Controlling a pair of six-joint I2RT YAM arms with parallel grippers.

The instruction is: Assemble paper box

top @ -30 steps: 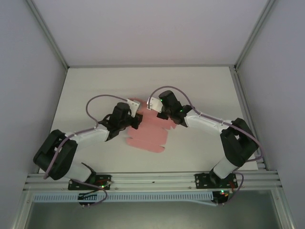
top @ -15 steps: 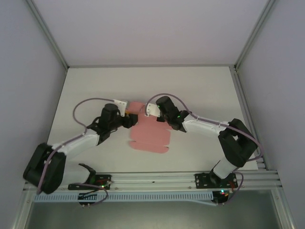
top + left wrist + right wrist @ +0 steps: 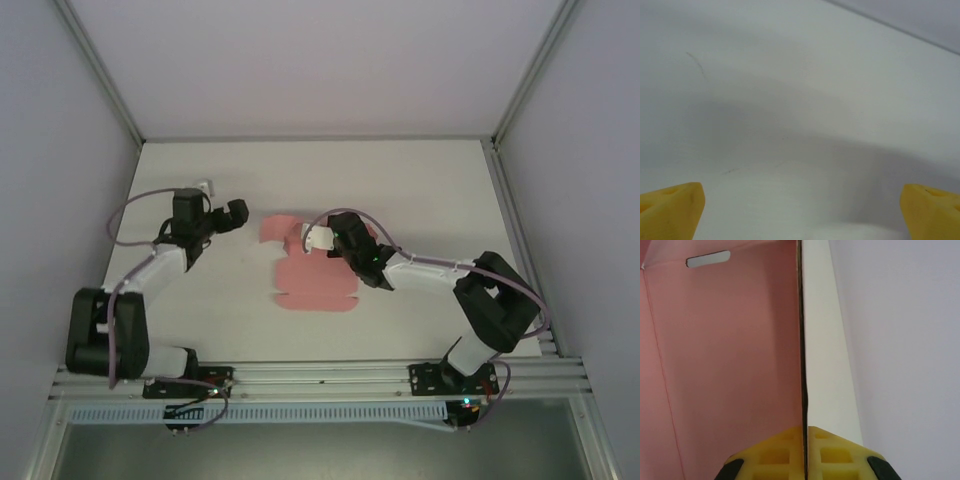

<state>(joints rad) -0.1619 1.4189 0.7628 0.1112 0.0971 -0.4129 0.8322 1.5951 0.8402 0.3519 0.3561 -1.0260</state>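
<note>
At mid-table, the paper box lies as a mostly flat pink sheet. The right gripper is clamped on one panel's edge. The left gripper stands spread wide, empty, well apart to the left.

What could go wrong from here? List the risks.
1. The right gripper pinches one thin flap of the paper box; pulling may crease it, or the card may slip out.
2. The left gripper stands open, apart from the box, so nothing pins the sheet; it may slide on the table.
</note>
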